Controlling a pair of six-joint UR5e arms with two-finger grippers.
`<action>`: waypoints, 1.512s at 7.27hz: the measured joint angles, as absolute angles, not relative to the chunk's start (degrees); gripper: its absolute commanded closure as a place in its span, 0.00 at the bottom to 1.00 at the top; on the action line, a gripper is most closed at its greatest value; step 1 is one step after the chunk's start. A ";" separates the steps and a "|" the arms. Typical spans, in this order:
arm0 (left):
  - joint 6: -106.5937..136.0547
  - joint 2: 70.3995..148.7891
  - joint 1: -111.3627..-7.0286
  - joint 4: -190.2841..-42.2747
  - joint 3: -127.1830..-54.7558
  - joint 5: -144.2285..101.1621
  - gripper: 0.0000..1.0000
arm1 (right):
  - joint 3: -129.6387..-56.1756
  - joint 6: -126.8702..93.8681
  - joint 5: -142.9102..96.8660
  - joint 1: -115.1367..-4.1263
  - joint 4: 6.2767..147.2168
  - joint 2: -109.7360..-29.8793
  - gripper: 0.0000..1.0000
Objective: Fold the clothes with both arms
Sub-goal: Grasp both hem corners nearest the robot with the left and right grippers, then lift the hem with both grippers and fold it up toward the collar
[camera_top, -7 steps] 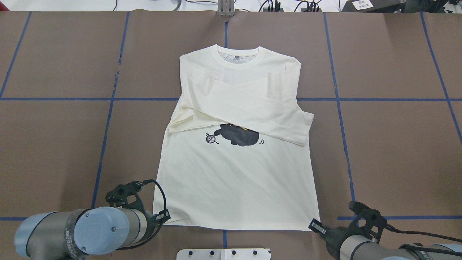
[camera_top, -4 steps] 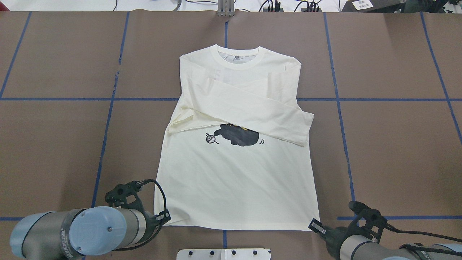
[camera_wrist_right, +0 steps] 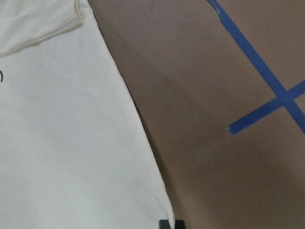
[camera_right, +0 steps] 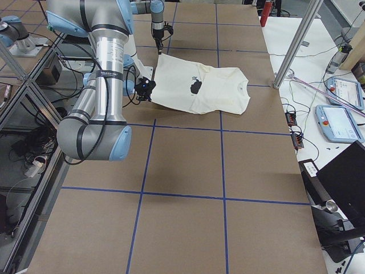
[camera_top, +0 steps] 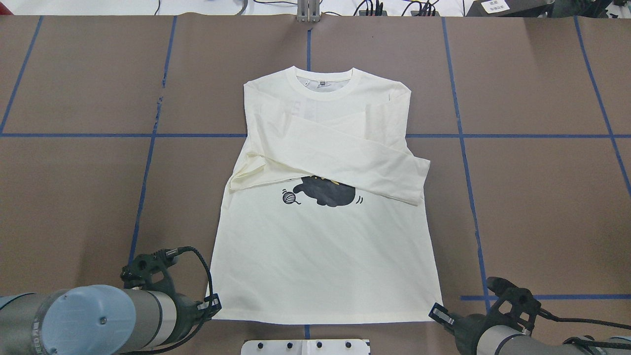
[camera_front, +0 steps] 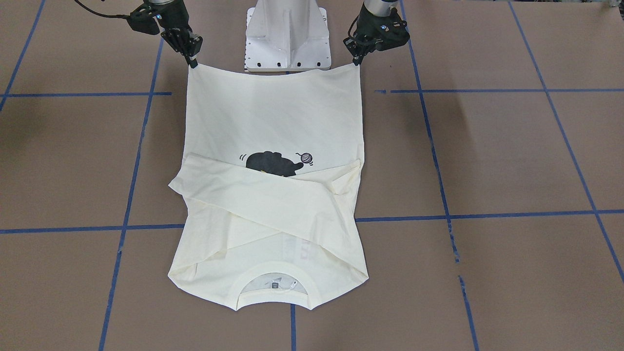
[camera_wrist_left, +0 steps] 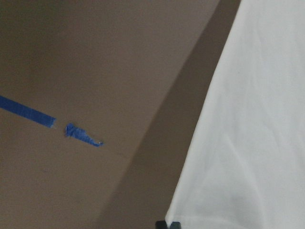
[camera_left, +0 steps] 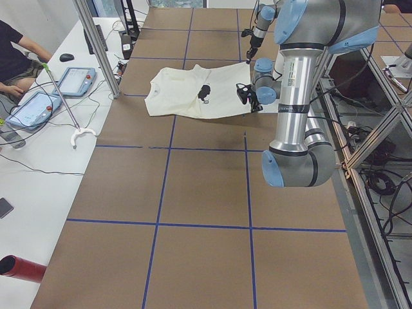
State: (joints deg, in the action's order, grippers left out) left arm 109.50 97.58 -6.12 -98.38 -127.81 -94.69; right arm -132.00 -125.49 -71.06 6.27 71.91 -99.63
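The cream long-sleeved T-shirt (camera_top: 320, 256) lies front up on the brown table, collar away from me, both sleeves (camera_top: 345, 158) crossed over the chest. The black cat print (camera_top: 328, 192) shows below the sleeves; the red lettering is hidden. My left gripper (camera_top: 213, 306) is shut on the left hem corner, and my right gripper (camera_top: 438, 313) is shut on the right hem corner. In the front-facing view the left gripper (camera_front: 357, 59) is at upper right, the right gripper (camera_front: 191, 61) at upper left. The wrist views show the cloth (camera_wrist_left: 257, 119) (camera_wrist_right: 62, 143) casting a shadow beside the held edges.
The white pedestal base (camera_front: 287, 39) stands between the two grippers at the near table edge. Blue tape lines (camera_top: 148, 162) grid the table. A metal post (camera_left: 96, 45), tablets (camera_left: 74, 80) and a seated person (camera_left: 16, 55) are on the far side.
Both grippers have pulled back towards my base with the hem corners, and the whole shirt has slid a little towards me.
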 measured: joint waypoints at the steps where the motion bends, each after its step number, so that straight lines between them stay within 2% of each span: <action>1: 109.51 96.98 -5.65 -98.36 -129.02 -94.88 1.00 | -132.60 -125.43 -71.03 6.80 71.88 -100.07 1.00; 4: 109.47 97.43 -5.66 -98.56 -132.90 -98.83 1.00 | -136.63 -125.22 -71.17 5.34 71.79 -101.81 1.00; 6: 104.86 100.06 -11.18 -98.37 -134.14 -100.82 1.00 | -136.95 -120.96 -73.39 -0.69 71.92 -97.54 1.00; 7: 100.30 101.90 -15.21 -98.12 -132.51 -101.00 1.00 | -136.06 -116.06 -77.59 -6.20 72.01 -94.88 1.00; 8: 95.90 104.43 -19.48 -98.02 -128.93 -101.01 1.00 | -133.60 -111.25 -84.71 -13.85 72.13 -91.61 1.00; 11: 84.28 111.56 -31.48 -98.21 -117.13 -101.12 1.00 | -119.56 -97.81 -99.01 -33.08 76.10 -77.91 1.00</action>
